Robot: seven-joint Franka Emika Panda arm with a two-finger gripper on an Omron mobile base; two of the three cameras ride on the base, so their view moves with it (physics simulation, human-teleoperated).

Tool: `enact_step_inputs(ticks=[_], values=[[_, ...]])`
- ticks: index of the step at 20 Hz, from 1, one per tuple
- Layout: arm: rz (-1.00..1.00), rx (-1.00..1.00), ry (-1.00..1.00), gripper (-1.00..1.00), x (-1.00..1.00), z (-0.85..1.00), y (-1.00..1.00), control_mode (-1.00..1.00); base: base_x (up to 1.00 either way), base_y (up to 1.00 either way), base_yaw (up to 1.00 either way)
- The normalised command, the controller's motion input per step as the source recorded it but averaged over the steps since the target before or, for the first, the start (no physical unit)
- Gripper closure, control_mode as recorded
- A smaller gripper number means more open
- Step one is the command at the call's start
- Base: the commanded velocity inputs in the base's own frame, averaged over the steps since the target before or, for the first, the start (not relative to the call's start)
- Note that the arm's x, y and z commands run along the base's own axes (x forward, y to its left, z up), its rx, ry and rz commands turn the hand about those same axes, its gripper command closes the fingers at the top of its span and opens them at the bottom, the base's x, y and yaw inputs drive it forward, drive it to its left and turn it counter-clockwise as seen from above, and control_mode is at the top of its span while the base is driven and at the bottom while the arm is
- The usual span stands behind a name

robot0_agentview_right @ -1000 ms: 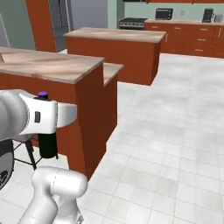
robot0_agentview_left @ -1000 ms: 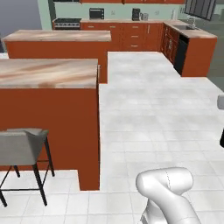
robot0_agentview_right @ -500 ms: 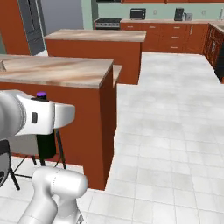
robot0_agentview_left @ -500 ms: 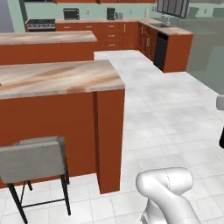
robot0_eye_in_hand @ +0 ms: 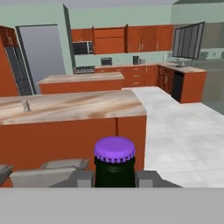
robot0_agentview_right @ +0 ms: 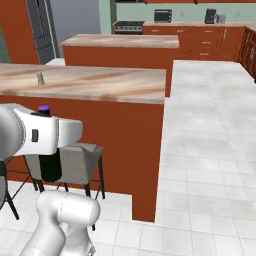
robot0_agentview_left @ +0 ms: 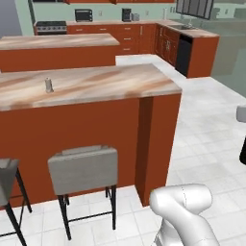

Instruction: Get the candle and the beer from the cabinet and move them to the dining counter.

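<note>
My fingers (robot0_eye_in_hand: 114, 178) clamped beer (robot0_eye_in_hand: 114, 162) — candle (robot0_agentview_left: 48, 85) already on tabletop (robot0_agentview_left: 96, 84); next, lift bottle beside it.

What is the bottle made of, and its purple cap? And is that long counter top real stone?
The bottle looks like dark, shiny glass, nearly black-green. Its purple cap has a crimped edge, so probably metal, though plastic is possible. The counter top looks like polished stone: beige with brown marbled streaks. It is a rendered scene, so that is only how it looks. Its base seems red-brown wood.
</note>
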Motion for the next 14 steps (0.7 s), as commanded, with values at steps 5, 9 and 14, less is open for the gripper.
enact_step_inputs(ticks=[5, 9, 14], values=[[0.00, 0.00, 0.00, 1.00, 0.00, 0.00, 0.00, 1.00, 0.00, 0.64, 0.04], [0.00, 0.00, 0.00, 1.00, 0.00, 0.00, 0.00, 1.00, 0.00, 0.54, 0.08], [0.00, 0.00, 0.00, 1.00, 0.00, 0.00, 0.00, 1.00, 0.04, 0.49, 0.13]])
